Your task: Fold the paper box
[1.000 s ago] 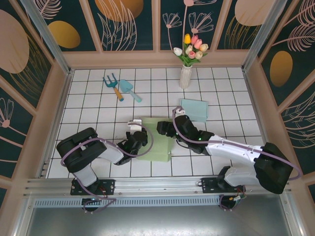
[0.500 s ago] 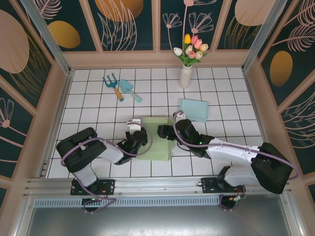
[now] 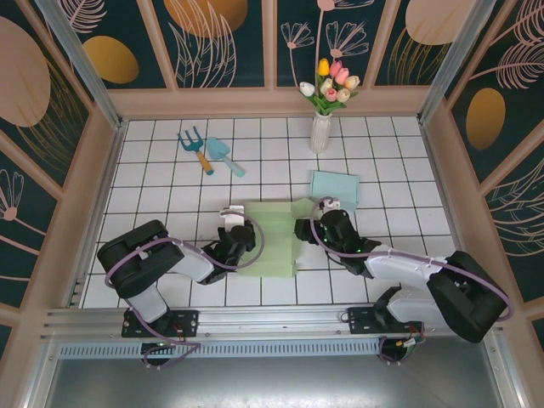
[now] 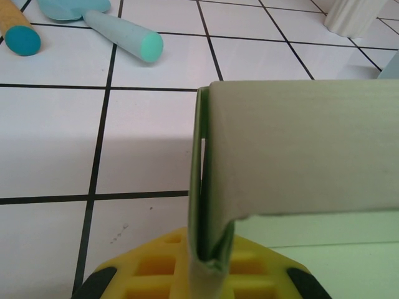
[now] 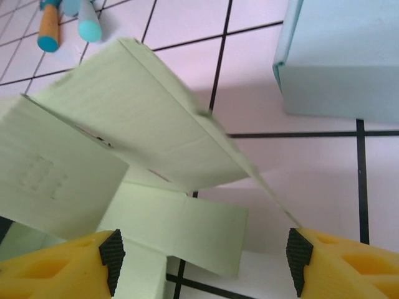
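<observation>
Top external view showed the right tool (image 3: pixel 308 231) had pulled back across the paper box (image 3: pixel 265 242). A second earlier it sat over the middle of the sheet; now it was at the box edge on its own side. With that pull a flap (image 3: pixel 302 209) had come up off the desk (image 3: pixel 170 187) and stood raised just ahead of the tool.

In the right wrist view the right tool (image 5: pixel 202 265) was spread wide, with one of its pads (image 5: pixel 112 261) out at each side. The raised flap (image 5: pixel 143 118) was tilted ahead of it and nothing was pinched. A blue box (image 5: pixel 336 62) lay beyond, off to the tool's right and clear of the flap.

The left tool (image 3: pixel 234 242) had not shifted over the same second and stayed pressed together on the opposite edge. The left wrist view backed this up, with the left tool (image 4: pixel 199 265) pinching the doubled paper edge. From there the box wall (image 4: pixel 299 149) rose straight ahead of it.

The box itself lay on the desk between the two tools.

My read is that one side was held up and a second flap was freshly lifted but loose. The fold looked early to midway. The loose flap could sag back, since the right tool had no grip on it. It probably needed pushing over and creasing next.
</observation>
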